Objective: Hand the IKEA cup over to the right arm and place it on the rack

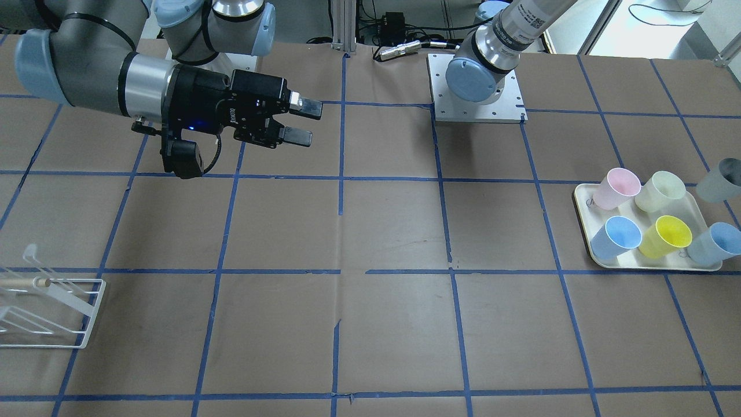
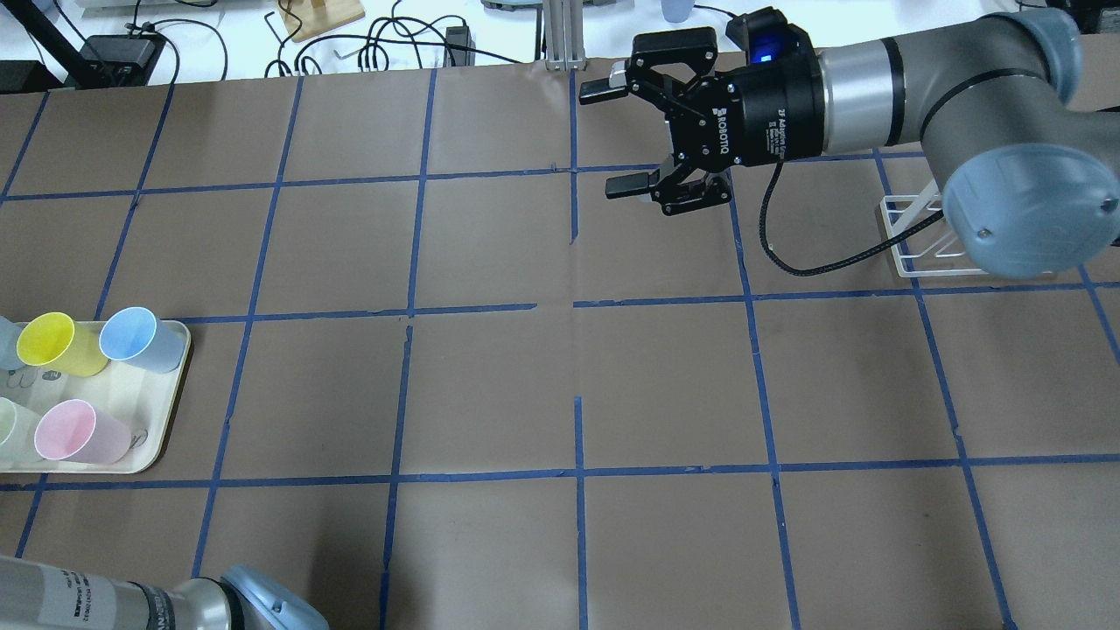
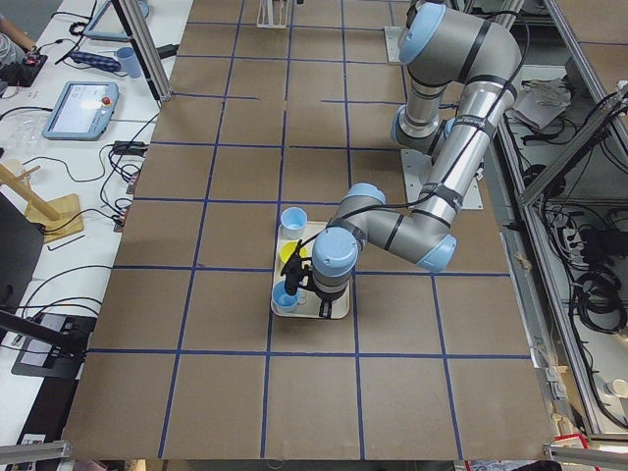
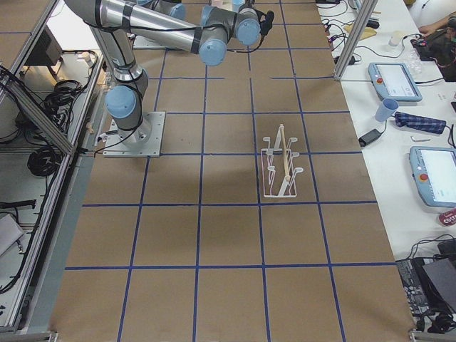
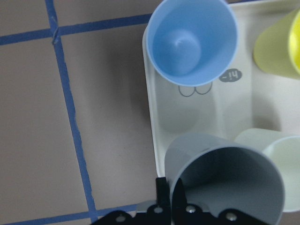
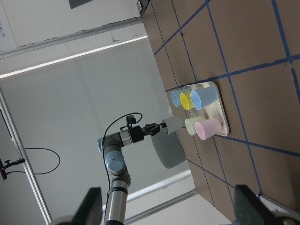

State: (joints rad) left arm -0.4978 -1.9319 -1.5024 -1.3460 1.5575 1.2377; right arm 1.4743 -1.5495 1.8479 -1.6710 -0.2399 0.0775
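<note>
The grey IKEA cup [image 5: 225,178] is gripped at its rim by my left gripper [image 5: 171,187], one finger inside and one outside. It hangs tilted just above the edge of the cream tray [image 5: 187,108]. The cup also shows at the right edge of the front view [image 1: 721,180] and, small, in the right wrist view [image 6: 173,124]. My right gripper [image 2: 626,136] is open and empty, held above the table's middle, pointing toward the tray side; it also shows in the front view [image 1: 301,121]. The white wire rack [image 4: 281,171] stands empty on the right arm's side of the table [image 1: 52,307].
The tray [image 1: 586,200] holds a pink cup [image 1: 616,188], a pale cream-green cup [image 1: 660,191], a yellow cup [image 1: 666,236] and two light-blue cups [image 1: 616,237]. The right arm's elbow [image 2: 1024,210] hangs well away from the rack [image 2: 910,254]. The left arm's base plate [image 1: 477,87] sits at the robot's edge.
</note>
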